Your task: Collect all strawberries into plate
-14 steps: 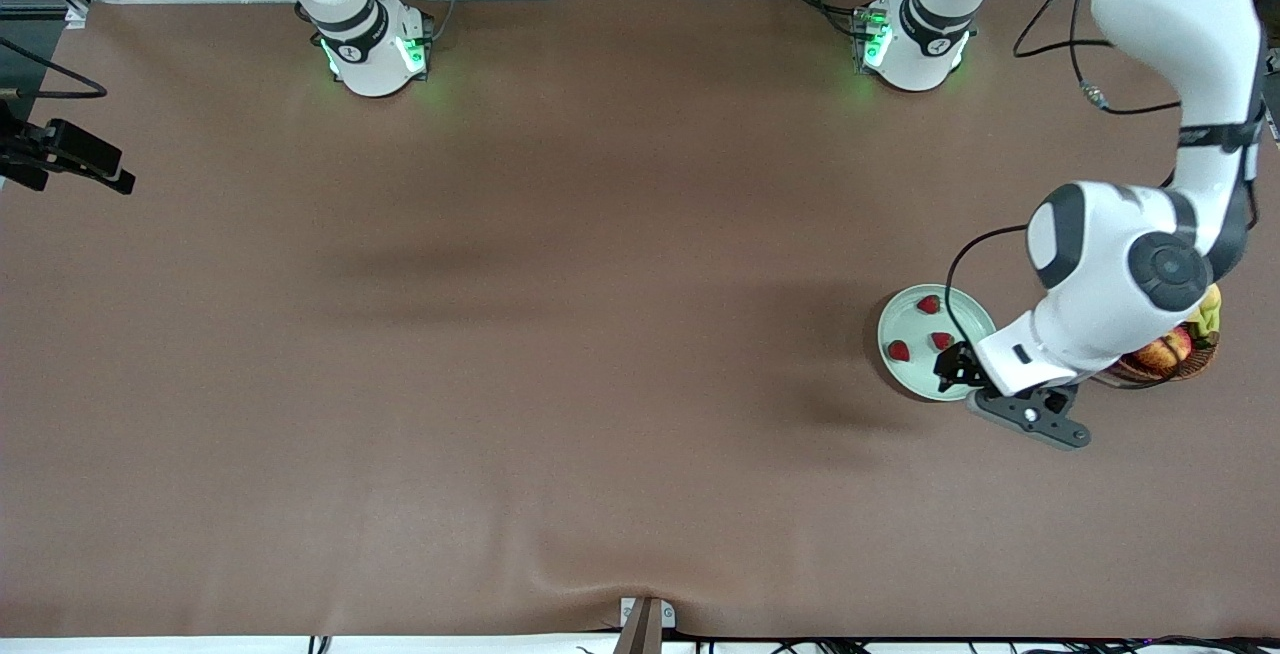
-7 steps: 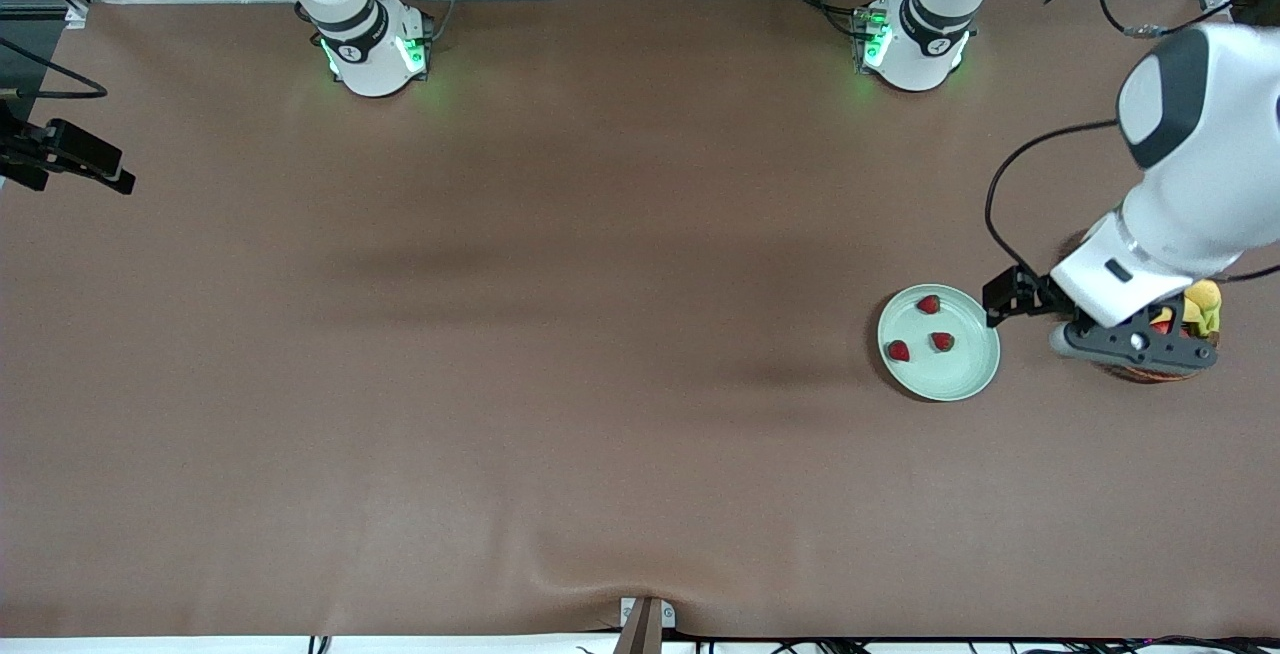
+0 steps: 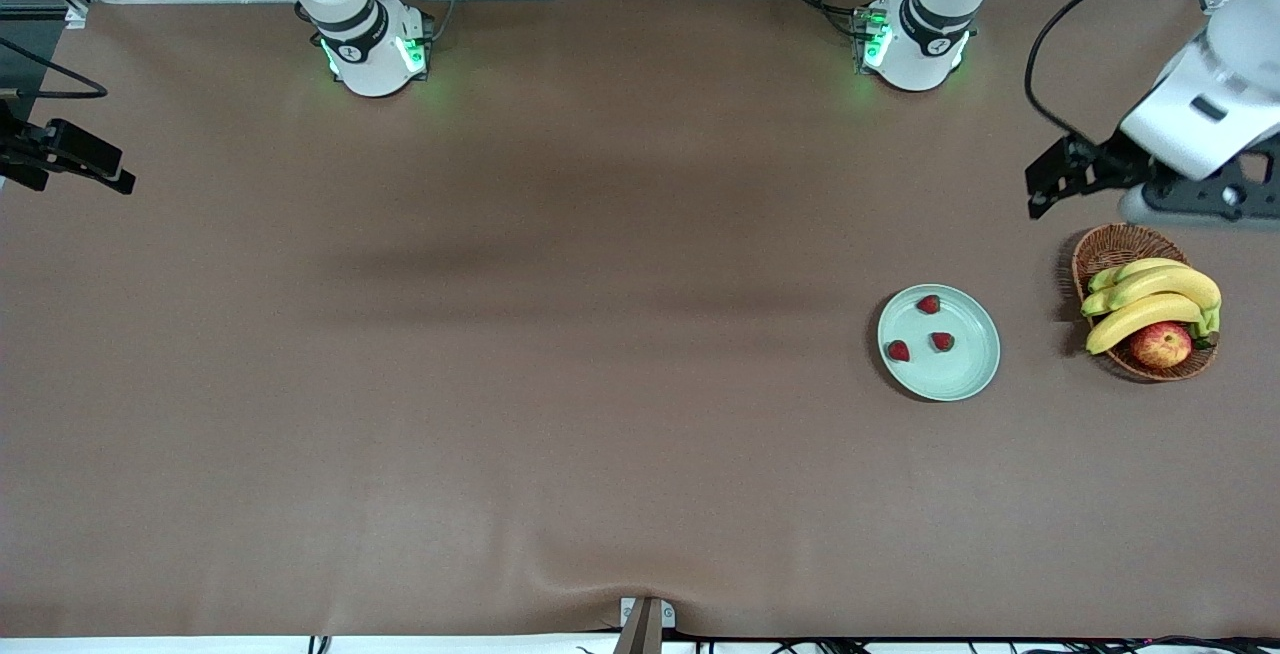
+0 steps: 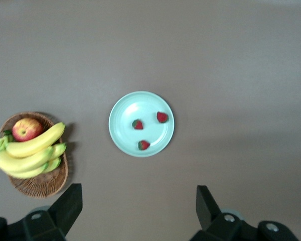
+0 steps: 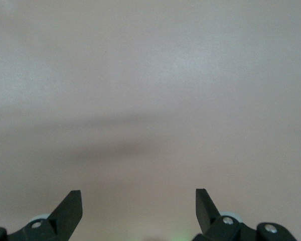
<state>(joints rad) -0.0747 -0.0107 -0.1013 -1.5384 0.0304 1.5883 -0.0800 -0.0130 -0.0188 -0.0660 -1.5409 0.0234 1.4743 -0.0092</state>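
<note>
Three strawberries (image 3: 929, 304) (image 3: 898, 351) (image 3: 942, 341) lie inside the pale mint-green plate (image 3: 965, 379), toward the left arm's end of the table. The left wrist view takes in the whole plate (image 4: 123, 108) from high up, with the berries (image 4: 162, 117) (image 4: 137, 124) (image 4: 144, 145) on it. My left gripper (image 4: 139, 201) is open and empty, hanging high over bare cloth beside the basket. My right gripper (image 5: 139, 201) is also open and empty over bare brown cloth, and it shows at the left edge of the front view.
A brown wicker basket (image 3: 1098, 246) stands beside the plate, closer to the table's end, holding bananas (image 3: 1150, 294) and a red-yellow apple (image 3: 1160, 344). My black right gripper juts in at the right arm's end of the table.
The left arm has lifted away from over the plate and swung up toward its end of the table, uncovering the basket. The three berries and the plate stayed put.
</note>
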